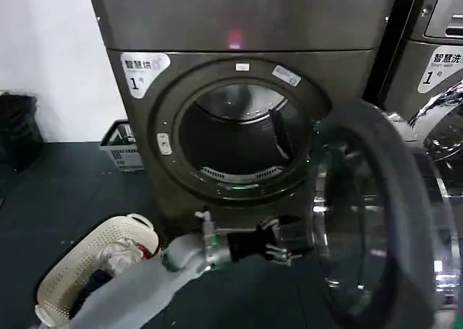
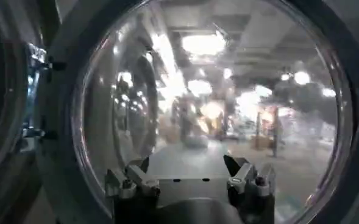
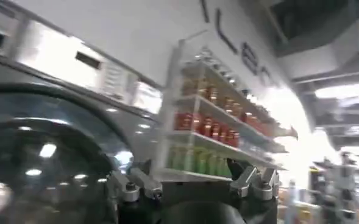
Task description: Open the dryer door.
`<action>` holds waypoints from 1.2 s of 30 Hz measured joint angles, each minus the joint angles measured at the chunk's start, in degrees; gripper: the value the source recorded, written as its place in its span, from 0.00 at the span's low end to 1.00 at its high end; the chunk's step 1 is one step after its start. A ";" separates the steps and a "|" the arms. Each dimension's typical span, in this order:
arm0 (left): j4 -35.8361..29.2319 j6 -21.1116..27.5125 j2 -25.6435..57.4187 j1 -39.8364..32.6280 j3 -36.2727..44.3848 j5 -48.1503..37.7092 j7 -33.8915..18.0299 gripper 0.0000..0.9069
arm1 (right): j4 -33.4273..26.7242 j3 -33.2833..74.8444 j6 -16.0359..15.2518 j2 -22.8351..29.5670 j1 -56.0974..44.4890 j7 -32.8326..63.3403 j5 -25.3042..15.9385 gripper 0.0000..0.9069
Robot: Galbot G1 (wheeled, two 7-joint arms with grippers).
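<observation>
A dark floor runs up to a white wall, and against that wall stands the dryer, a big grey-brown front-loader with a white label marked 1 at the upper corner of its face on the robot's left. Its round drum mouth faces straight toward the robot and lies uncovered, the drum interior dim behind it. The dryer door is swung wide on the side of the mouth toward the robot's right, standing nearly edge-on to the dryer's face, so its grey inner face and glass bowl point back toward the robot's left, across the front of the mouth. Below the mouth, the left gripper reaches in low from the robot's left, its tip right at the door's inner rim; in the left wrist view its fingers stand spread apart with nothing between them, facing the domed glass of the door. In the right wrist view the right gripper also has its fingers parted and empty, before a neighbouring machine and shelves of bottles. To the dryer's left on the floor are a grey crate by the wall and, nearer the robot, a white laundry basket holding clothes.
</observation>
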 joint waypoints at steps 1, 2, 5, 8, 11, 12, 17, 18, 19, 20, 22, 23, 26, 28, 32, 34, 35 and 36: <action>0.79 0.14 -0.78 -0.77 0.59 0.00 -0.40 1.00 | 0.50 0.90 -0.29 0.05 -0.43 -0.01 0.00 1.00; 1.57 0.17 -1.64 -1.50 1.14 0.09 -0.80 1.00 | 0.90 1.73 -0.63 0.09 -0.77 0.06 0.00 1.00; 3.69 0.10 -4.46 -3.45 2.33 0.55 -1.31 1.00 | 1.69 3.87 -1.00 0.18 -1.75 -0.83 0.00 1.00; 5.61 -0.12 -6.86 -4.98 3.33 1.05 -1.43 1.00 | 2.13 5.75 -1.34 0.14 -2.45 -0.94 -1.46 1.00; 7.18 -0.28 -9.46 -6.18 4.19 1.06 -1.78 1.00 | 1.72 7.47 -2.33 -0.12 -3.00 -0.35 -3.52 1.00; 7.68 -0.33 -10.36 -6.32 4.38 1.06 -2.05 1.00 | 1.37 8.25 -2.24 -0.17 -3.25 -0.11 -4.06 1.00; 9.61 -0.77 -13.82 -6.90 4.90 1.74 -3.39 1.00 | -0.42 11.13 -2.04 -0.58 -3.83 1.59 -4.72 1.00; 10.03 -1.08 -14.48 -7.09 5.09 1.95 -3.61 1.00 | -0.94 11.82 -1.99 -0.65 -4.02 1.60 -4.91 1.00; 10.45 -1.25 -15.08 -7.33 5.32 2.10 -3.84 1.00 | -1.25 12.31 -1.89 -0.68 -4.13 1.56 -5.03 1.00; 10.97 -1.44 -15.75 -7.56 5.53 2.23 -3.97 1.00 | -1.68 12.86 -1.81 -0.80 -4.29 1.54 -5.16 1.00; 11.95 -1.80 -16.93 -7.95 5.89 2.52 -4.14 1.00 | -2.57 13.80 -1.49 -1.09 -4.38 1.52 -5.60 1.00; 12.37 -1.92 -17.41 -8.12 6.05 2.63 -4.26 1.00 | -2.94 14.02 -1.08 -1.24 -4.33 1.49 -5.76 1.00; 14.37 -2.89 -19.57 -8.42 6.04 3.91 -4.65 1.00 | -4.03 14.48 -0.32 -1.35 -4.41 1.27 -6.01 1.00; 16.08 -3.52 -21.07 -8.72 5.92 4.35 -5.13 1.00 | -4.48 14.69 0.20 -1.48 -4.61 1.08 -6.01 1.00; 19.34 -4.73 -23.78 -9.00 5.82 5.03 -5.85 1.00 | -5.11 14.93 0.66 -1.83 -4.78 0.89 -5.94 1.00; 20.60 -5.09 -24.79 -9.00 5.60 5.05 -6.25 1.00 | -5.11 14.95 0.85 -1.83 -4.83 0.86 -5.90 1.00; 21.09 -5.13 -25.21 -9.03 5.51 5.05 -6.40 1.00 | -5.16 14.91 0.91 -1.81 -4.82 0.83 -5.89 1.00; 21.31 -5.24 -25.51 -8.97 5.49 5.09 -6.49 1.00 | -5.23 14.82 0.98 -1.74 -4.79 0.79 -5.89 1.00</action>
